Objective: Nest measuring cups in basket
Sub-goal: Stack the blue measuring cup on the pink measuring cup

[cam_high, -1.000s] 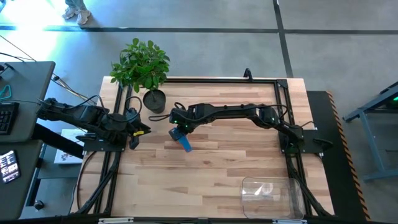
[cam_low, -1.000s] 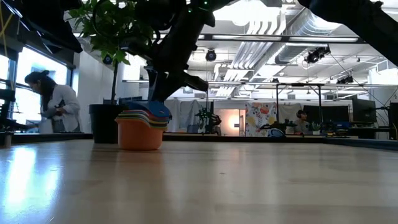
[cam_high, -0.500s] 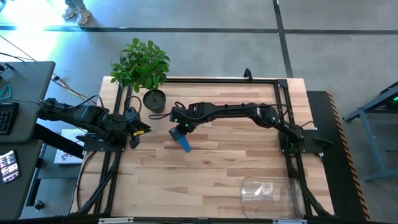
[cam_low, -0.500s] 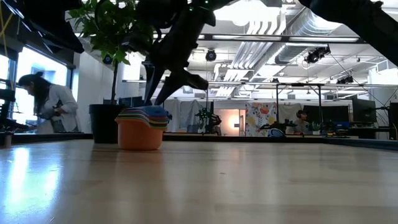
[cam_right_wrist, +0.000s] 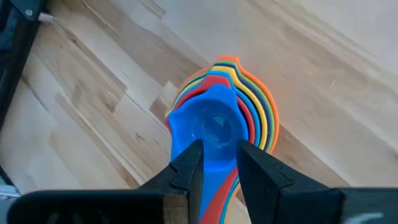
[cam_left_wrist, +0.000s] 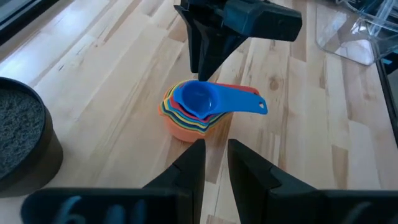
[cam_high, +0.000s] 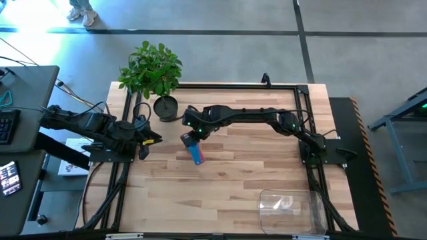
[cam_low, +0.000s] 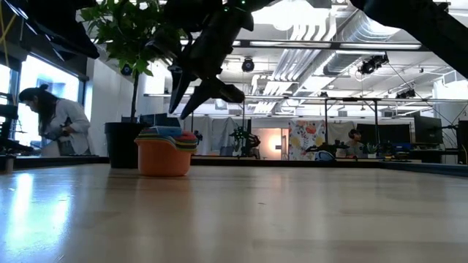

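Measuring cups (cam_left_wrist: pixel 193 112) nested in one stack on the wooden table (cam_high: pixel 227 187), orange cup at the bottom, rims of yellow, green, teal and red showing in rings, small blue cup (cam_right_wrist: pixel 208 127) on top with its handle lying out flat to one side. Stack sits on the bare wood near the plant pot (cam_high: pixel 165 107), on the side toward the table's middle; in the low view the pot (cam_low: pixel 121 144) stands just behind the stack (cam_low: pixel 165 150). Right gripper (cam_low: pixel 191 91) directly above the stack, clear of it — fingers apart by a narrow gap, holding nothing, tips pointing down at the blue cup. Seen from the right wrist, the two fingers (cam_right_wrist: pixel 186 171) frame the blue cup with the cup below them. Right arm (cam_high: pixel 253 120) stretched across the table from its mount to reach near the pot. Left gripper (cam_left_wrist: pixel 211 162) parked beside the pot at the table's edge, fingers slightly parted, empty, aimed toward the stack. Basket (cam_high: pixel 292 210) — clear plastic, nothing in it that can be made out — well apart from the pot, at the opposite corner of the table. Person (cam_low: pixel 55 120) in the room beyond the pot, bent over a bench.
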`<state>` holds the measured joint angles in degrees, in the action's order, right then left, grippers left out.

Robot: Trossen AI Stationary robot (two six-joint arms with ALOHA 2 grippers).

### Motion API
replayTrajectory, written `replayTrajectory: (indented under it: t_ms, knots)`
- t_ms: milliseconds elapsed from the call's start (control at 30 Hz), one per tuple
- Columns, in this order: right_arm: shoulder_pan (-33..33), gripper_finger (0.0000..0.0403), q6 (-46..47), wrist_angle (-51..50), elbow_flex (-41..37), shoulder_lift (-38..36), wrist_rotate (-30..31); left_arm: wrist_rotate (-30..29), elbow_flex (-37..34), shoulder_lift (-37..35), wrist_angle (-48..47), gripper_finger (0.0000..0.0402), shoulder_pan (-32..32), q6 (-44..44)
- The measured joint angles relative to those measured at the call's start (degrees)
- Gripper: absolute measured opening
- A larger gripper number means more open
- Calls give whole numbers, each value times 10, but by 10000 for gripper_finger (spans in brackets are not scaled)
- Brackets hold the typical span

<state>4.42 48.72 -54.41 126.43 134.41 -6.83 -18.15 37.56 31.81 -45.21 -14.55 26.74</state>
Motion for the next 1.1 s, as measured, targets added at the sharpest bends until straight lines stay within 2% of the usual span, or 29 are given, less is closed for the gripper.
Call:
replayTrajectory:
  t_ms: [267, 633, 833, 900, 1100]
  knots:
    - [-33, 87, 23, 37, 0, 0, -9, 30, 0, -2, 1, 58, 0, -12]
    - [-81, 87, 53, 196, 13, 1, -8, 63, 0, -62, 60, 58, 0, -50]
    - [-100, 87, 29, 178, 83, 2, 46, 86, 0, -97, 62, 58, 0, -56]
    - [-102, 87, 20, 202, 82, -8, 73, 93, 0, -107, 61, 58, 0, -65]
    - [-102, 87, 13, 198, 84, -17, 99, 92, 0, -126, 61, 58, 0, -97]
